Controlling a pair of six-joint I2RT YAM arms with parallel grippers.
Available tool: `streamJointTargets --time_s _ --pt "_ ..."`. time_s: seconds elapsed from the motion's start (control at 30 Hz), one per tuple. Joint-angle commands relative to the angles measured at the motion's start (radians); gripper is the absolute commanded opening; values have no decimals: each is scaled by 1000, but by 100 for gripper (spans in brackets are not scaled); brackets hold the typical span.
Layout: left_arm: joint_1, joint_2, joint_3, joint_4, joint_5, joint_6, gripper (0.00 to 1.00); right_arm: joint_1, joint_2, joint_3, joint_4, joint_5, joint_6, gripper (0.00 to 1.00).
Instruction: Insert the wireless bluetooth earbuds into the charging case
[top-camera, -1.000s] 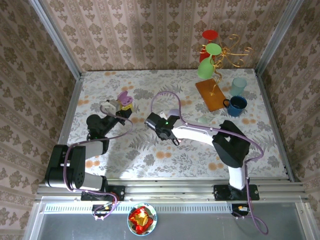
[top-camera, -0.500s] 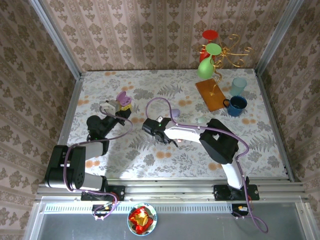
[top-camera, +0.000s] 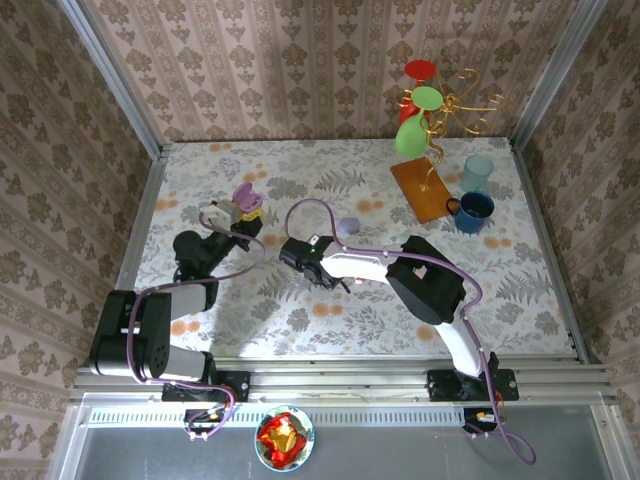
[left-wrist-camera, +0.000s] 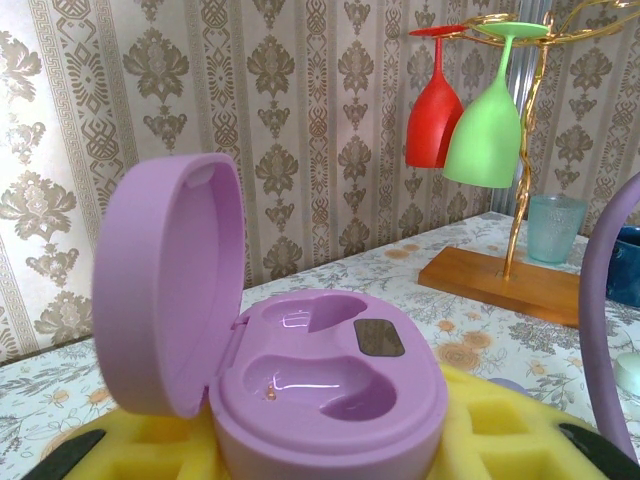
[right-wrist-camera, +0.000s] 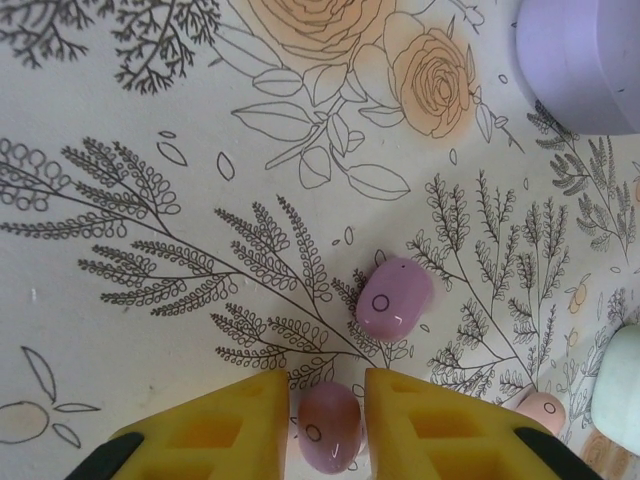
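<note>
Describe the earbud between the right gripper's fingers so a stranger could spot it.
On the floral table, find the right gripper and its yellow fingers. One bud lies between them. It is a duskier pink than the lilac bud just beyond the fingers.

You see a lilac charging case (left-wrist-camera: 330, 400), yellow foam fingers (right-wrist-camera: 225, 430), two mauve-pink earbuds (right-wrist-camera: 394, 297) and a paler peach-pink one (right-wrist-camera: 541, 408), on a white tablecloth (right-wrist-camera: 130, 330) printed with grey ferns and orange roses.
</note>
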Motion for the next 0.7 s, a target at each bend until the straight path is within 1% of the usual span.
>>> streamJointTargets --time_s 0.0,0.37,0.67 --pt "6 -9 4 40 2 -7 25 2 17 25 -45 -2 0 27" --pt "6 -4 7 39 7 -4 25 -2 -1 3 -54 -4 -11 29" --pt "6 4 11 39 13 -6 25 -18 12 -6 -42 -26 -8 24"
